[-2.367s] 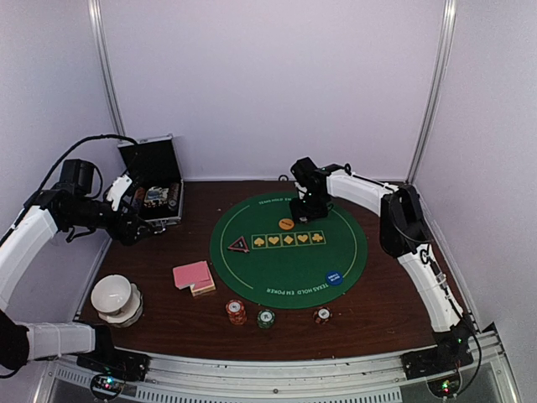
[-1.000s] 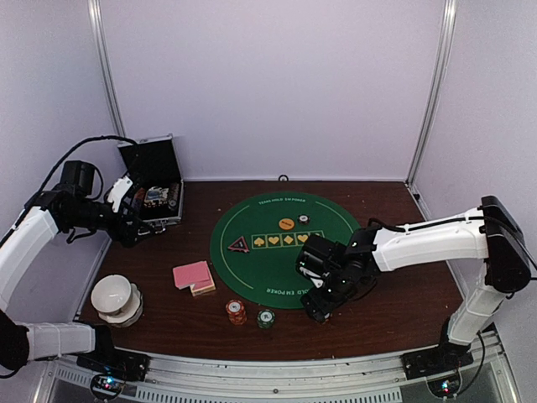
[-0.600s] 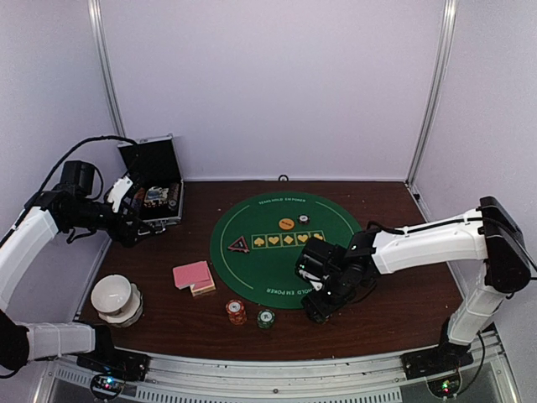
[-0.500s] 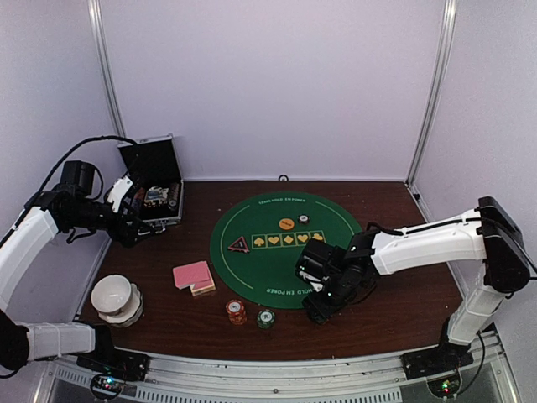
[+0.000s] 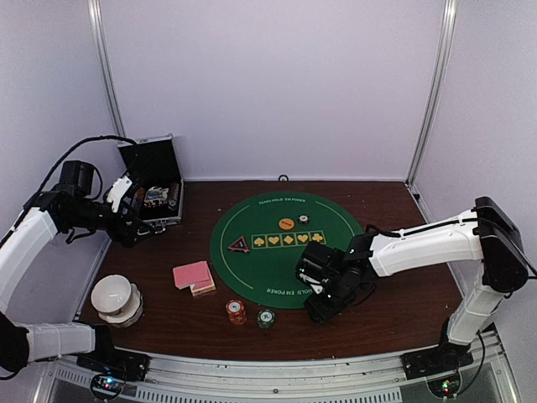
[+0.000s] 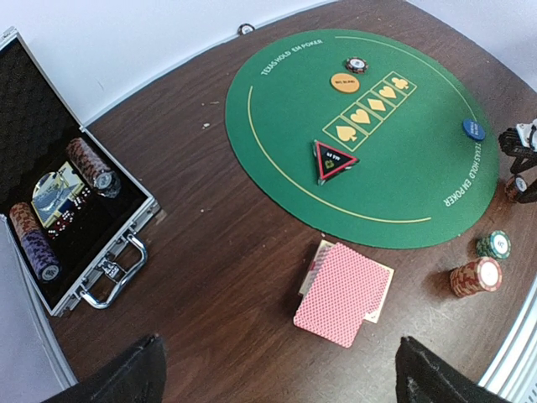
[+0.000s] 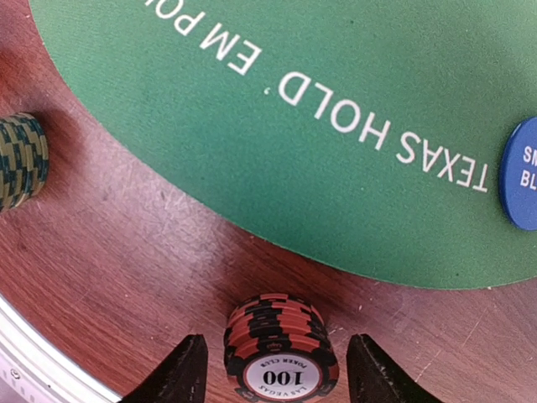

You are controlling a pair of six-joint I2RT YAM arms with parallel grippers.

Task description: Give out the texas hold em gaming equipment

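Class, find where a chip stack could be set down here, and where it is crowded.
Free: bare wood between case and mat; wood right of the mat, toward the far corner. Crowded: near edge, with cards, red stack, green stack and right gripper.

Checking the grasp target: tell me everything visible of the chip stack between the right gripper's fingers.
The chip stack is a short upright pile of red chips with black edge stripes; the top chip's white centre reads 100. It stands on the brown table, just off the green mat. The right gripper straddles it, fingers close on both sides but not touching.
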